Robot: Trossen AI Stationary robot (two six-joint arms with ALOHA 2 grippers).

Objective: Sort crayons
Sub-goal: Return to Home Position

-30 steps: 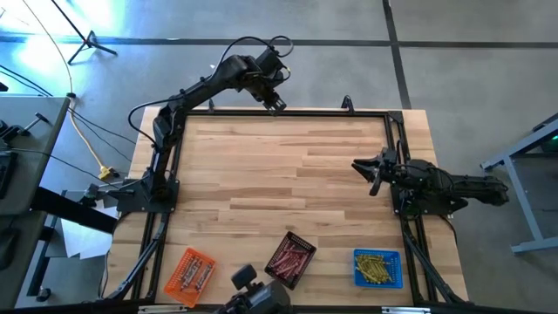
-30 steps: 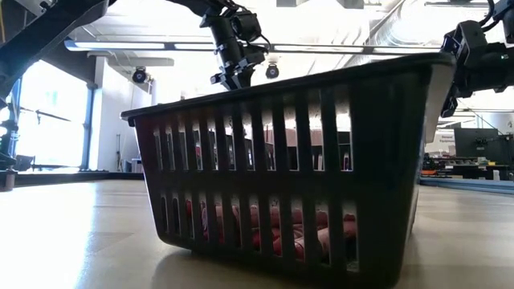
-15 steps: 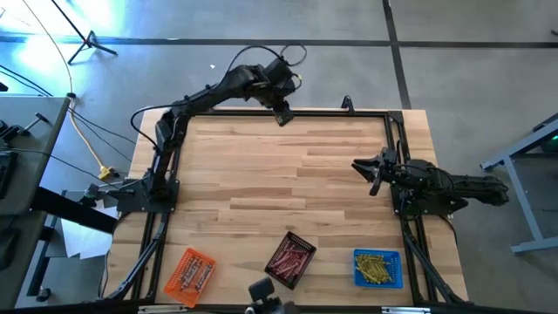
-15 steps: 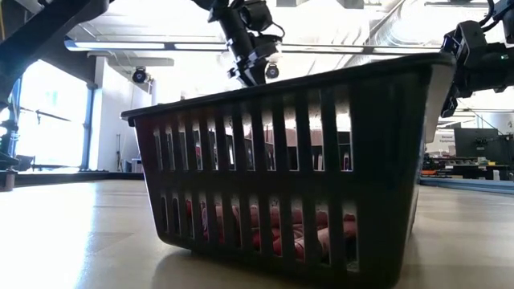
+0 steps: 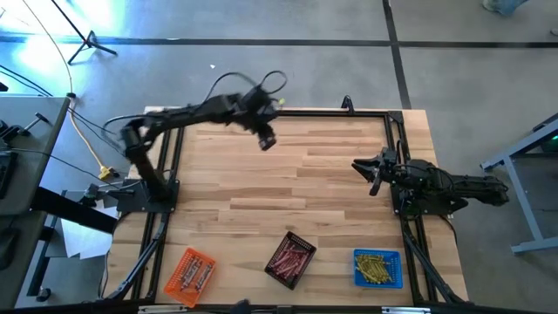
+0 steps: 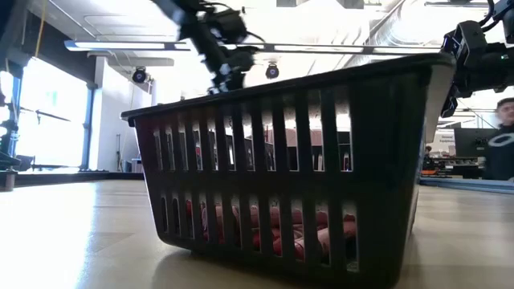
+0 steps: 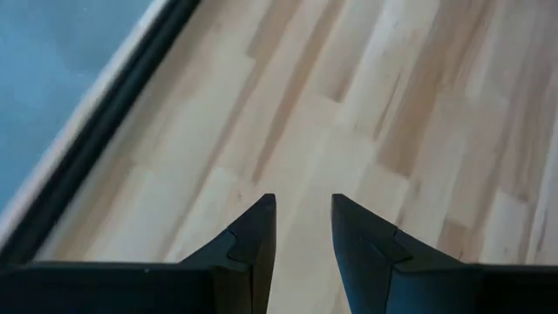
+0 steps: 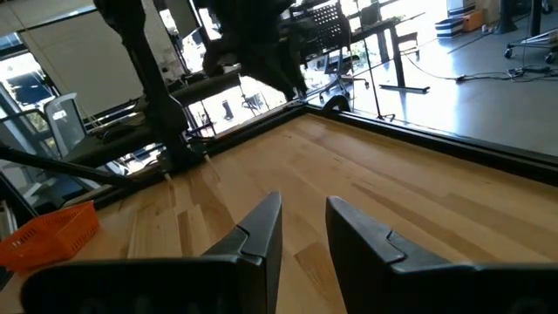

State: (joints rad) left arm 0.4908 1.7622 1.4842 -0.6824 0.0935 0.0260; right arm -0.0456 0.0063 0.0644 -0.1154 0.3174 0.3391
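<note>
Crayons lie in three trays along the table's near edge: brownish ones in the orange tray, red-pink ones in the black tray, yellow ones in the blue tray. In the low view the black tray fills the foreground, with pink crayons on its floor. My left gripper hangs open over bare wood near the far edge, slanting down, nothing between its fingers. My right gripper waits open and level at the table's right side.
A black frame rail runs along the table's far edge and down both sides. Bare wood lies between the grippers and the trays. The orange tray shows far off in the right wrist view. A person stands in the room behind.
My left gripper has swung from beyond the far rail toward the table's near edge, sinking and tipping further downward. It now hangs over the wood. Its fingers keep the same gap.
</note>
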